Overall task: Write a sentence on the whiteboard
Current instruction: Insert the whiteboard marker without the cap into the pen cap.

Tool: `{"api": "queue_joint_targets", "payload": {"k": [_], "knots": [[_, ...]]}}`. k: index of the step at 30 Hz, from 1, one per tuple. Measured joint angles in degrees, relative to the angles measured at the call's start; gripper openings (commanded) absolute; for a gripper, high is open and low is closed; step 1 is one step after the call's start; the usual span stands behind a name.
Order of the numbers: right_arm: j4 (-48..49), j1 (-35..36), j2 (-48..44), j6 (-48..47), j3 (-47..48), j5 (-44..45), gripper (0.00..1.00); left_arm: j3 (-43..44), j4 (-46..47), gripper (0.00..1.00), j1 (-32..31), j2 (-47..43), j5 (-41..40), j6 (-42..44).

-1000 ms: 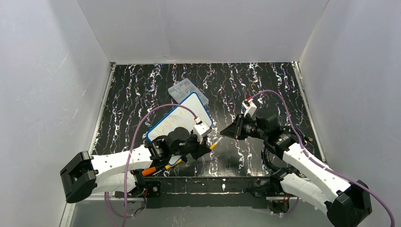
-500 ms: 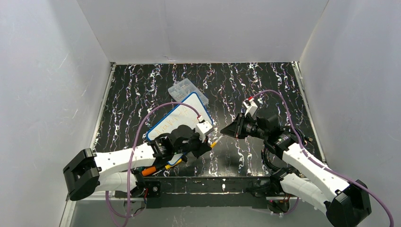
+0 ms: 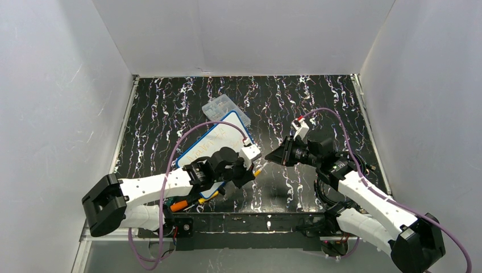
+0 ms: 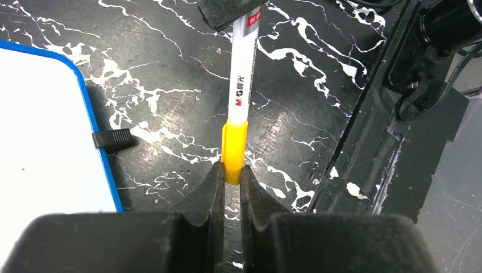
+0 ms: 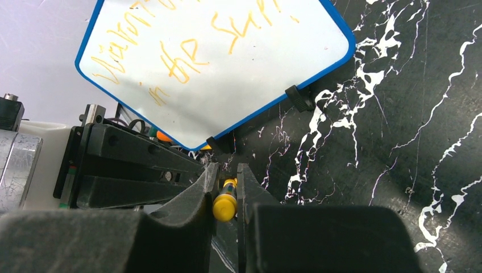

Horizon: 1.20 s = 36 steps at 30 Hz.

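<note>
Marble-patterned black table (image 3: 318,102) fills the floor of the white-walled booth, with both arms reaching in from the 6 o'clock edge. The whiteboard (image 3: 219,136) lies flat just to the 9 o'clock side of the table's middle, turned cornerwise, its blue rim showing. The left arm crosses over it, leaving its near corner in view. A clear box (image 3: 223,107) sits at 12 o'clock from the board, right at the board's far corner; whether they touch cannot be told.

The two grippers meet nose to nose at about 4 o'clock from the board, off its edge and above bare table. The left gripper (image 4: 232,176) is clamped on the yellow end of a marker (image 4: 240,85), whose white barrel runs straight away from it. The right gripper (image 5: 225,187) is pinched on the marker's other end, a rounded yellow tip showing between its fingers.

The sentence (image 5: 182,51) stands on the board in thin orange-yellow script, two slanted lines, with "the" readable in the right wrist view. A small black clip (image 4: 113,137) juts from the board's rim.
</note>
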Motion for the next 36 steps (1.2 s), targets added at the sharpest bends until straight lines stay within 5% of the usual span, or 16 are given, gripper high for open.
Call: {"api": "queue_joint_targets", "payload": {"k": [36], "knots": [[1.84, 2.58, 3.67, -2.82, 0.11, 5.35, 0.01, 5.44, -4.09, 0.0, 3.28, 7.34, 3.61, 0.74]]}}
